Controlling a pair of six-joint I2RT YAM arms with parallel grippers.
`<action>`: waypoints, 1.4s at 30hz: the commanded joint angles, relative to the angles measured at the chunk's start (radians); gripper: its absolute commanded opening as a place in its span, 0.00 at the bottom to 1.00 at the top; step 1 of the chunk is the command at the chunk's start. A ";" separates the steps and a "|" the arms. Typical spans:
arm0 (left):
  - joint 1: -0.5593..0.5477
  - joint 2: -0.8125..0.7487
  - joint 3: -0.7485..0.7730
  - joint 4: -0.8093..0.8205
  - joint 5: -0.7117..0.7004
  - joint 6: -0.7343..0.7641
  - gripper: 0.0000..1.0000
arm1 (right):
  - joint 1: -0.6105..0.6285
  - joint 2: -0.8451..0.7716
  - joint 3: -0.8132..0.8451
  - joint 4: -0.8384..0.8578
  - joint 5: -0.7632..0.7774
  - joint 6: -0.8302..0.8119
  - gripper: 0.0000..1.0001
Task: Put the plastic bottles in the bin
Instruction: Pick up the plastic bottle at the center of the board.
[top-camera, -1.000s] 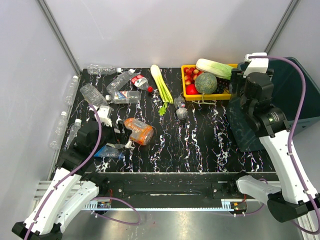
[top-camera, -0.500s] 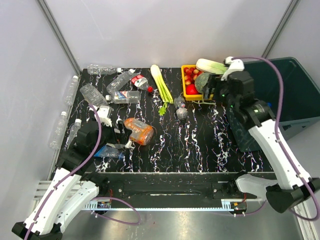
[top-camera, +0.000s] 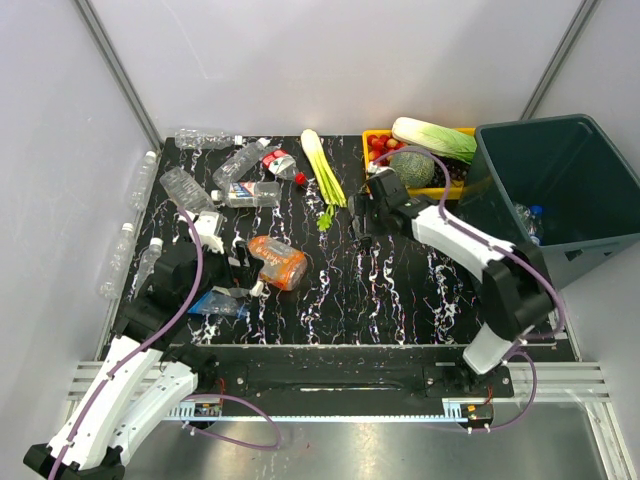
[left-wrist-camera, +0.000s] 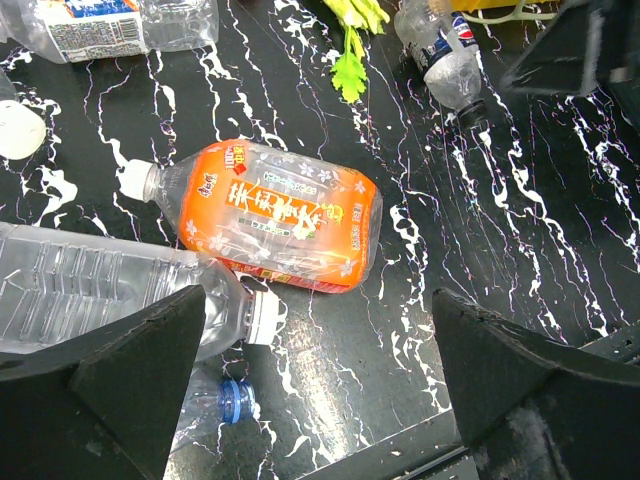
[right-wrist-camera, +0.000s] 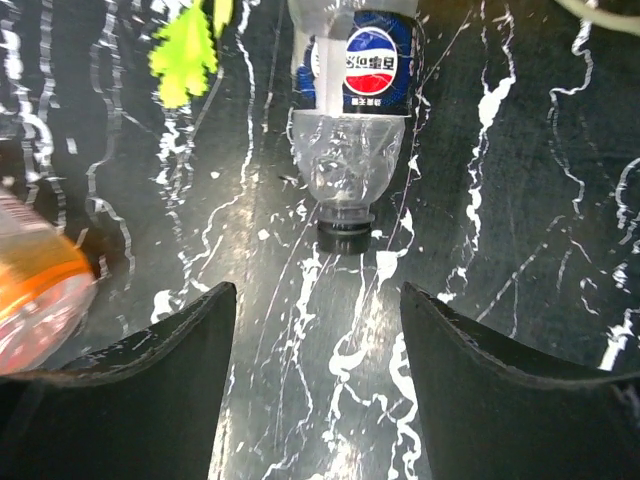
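Several plastic bottles lie on the black marbled table: an orange one (top-camera: 277, 262) left of centre, clear ones at the back left (top-camera: 250, 193), and a small blue-labelled one (top-camera: 362, 218) in the middle. My right gripper (right-wrist-camera: 315, 295) hangs open just short of that small bottle (right-wrist-camera: 355, 110), whose dark cap points at the jaws. My left gripper (left-wrist-camera: 320, 310) is open and high, the orange bottle (left-wrist-camera: 270, 215) just ahead of it. A clear bottle (left-wrist-camera: 90, 300) lies below its left finger. The dark teal bin (top-camera: 590, 235) stands at the right, a bottle (top-camera: 530, 220) inside it.
A yellow tray (top-camera: 372, 188) at the back holds a melon (top-camera: 412, 167), a cabbage (top-camera: 432, 138) and red fruit. Celery (top-camera: 322, 165) lies beside the small bottle. Grey walls close the left and back sides. A blue-capped bottle (left-wrist-camera: 225, 400) lies under my left wrist.
My right arm has swung left from over the bin and come down to the small blue-labelled bottle, its jaws a little narrower. The left arm has not moved.
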 joint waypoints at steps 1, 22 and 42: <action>-0.004 -0.003 0.001 0.032 0.003 -0.002 0.99 | 0.005 0.096 0.019 0.096 0.039 0.009 0.72; -0.006 -0.006 0.000 0.029 0.003 -0.002 0.99 | 0.005 0.318 0.078 0.128 0.074 -0.018 0.56; -0.007 -0.006 -0.002 0.030 -0.005 -0.002 0.99 | 0.011 -0.041 0.009 0.105 -0.067 0.018 0.31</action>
